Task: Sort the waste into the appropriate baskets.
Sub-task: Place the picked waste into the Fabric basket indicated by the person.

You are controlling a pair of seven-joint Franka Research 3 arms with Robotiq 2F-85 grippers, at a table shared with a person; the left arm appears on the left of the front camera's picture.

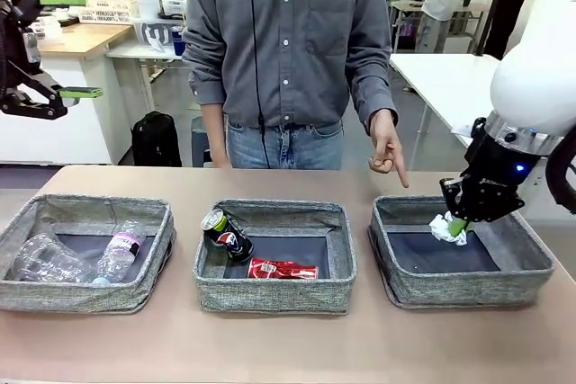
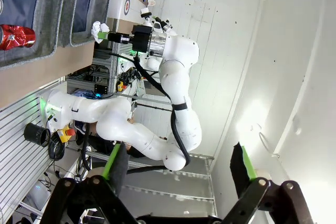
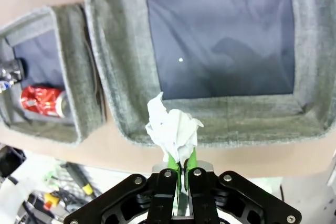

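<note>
Crumpled white paper sits pinched between the green pads of the right gripper, whose jaws are closed tight on it. In the front view it hangs just over the near-right basket, at about 12 o'clock of that bin's dark bottom and close to its back wall. The right wrist view shows the same wad rising from the closed fingertips, with the grey fabric rim of the basket and its dark floor beyond it at 12 o'clock.

The left gripper is held high at the far left of the front view, well apart from the table, its two green-padded fingers spread wide and holding nothing; the left wrist view shows those fingers far apart.

The middle basket holds a red soda can lying flat near its front wall and a dark can with a green top tilted at its 10 o'clock corner. The left basket holds clear crushed plastic bottles.

A person stands at the far side of the table; one hand points a finger downward toward the right basket.
</note>
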